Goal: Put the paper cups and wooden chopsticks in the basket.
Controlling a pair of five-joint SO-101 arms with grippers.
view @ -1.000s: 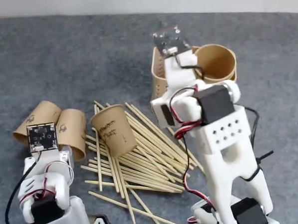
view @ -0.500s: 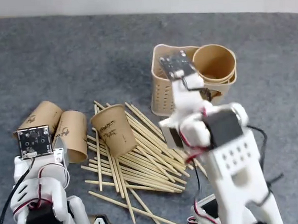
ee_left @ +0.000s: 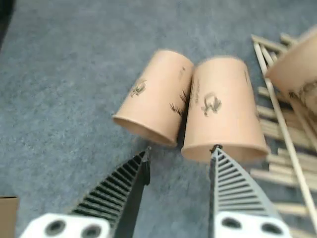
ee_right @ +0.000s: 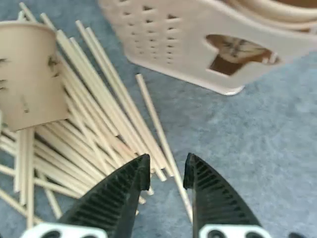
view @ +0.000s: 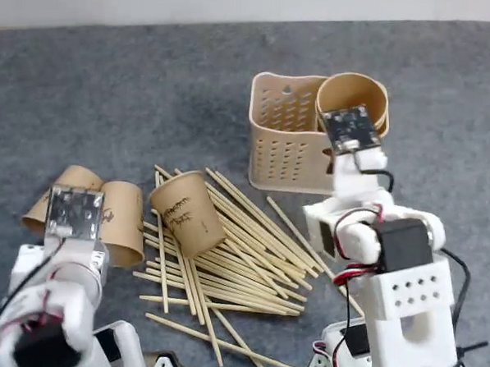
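Two paper cups (ee_left: pixel 157 96) (ee_left: pixel 223 110) lie on their sides, side by side, rims toward my left gripper (ee_left: pixel 179 157). It hovers open just short of those rims, nothing between its fingers. A third cup (view: pixel 187 211) lies on its side on the spread pile of wooden chopsticks (view: pixel 232 250). The beige slotted basket (view: pixel 285 136) holds stacked cups (view: pixel 352 102) at its right end. My right gripper (ee_right: pixel 166 159) is open by a narrow gap above a lone chopstick (ee_right: pixel 153 119), near the basket's (ee_right: pixel 198 44) front wall.
Grey carpet covers the table. The left arm's body (view: pixel 51 317) and the right arm's body (view: pixel 386 283) stand at the near edge. Bare carpet lies left of the basket and behind the cups.
The right arm drew back from over the basket toward the near side and now sits above the chopsticks. The left arm rose near two of the lying cups.
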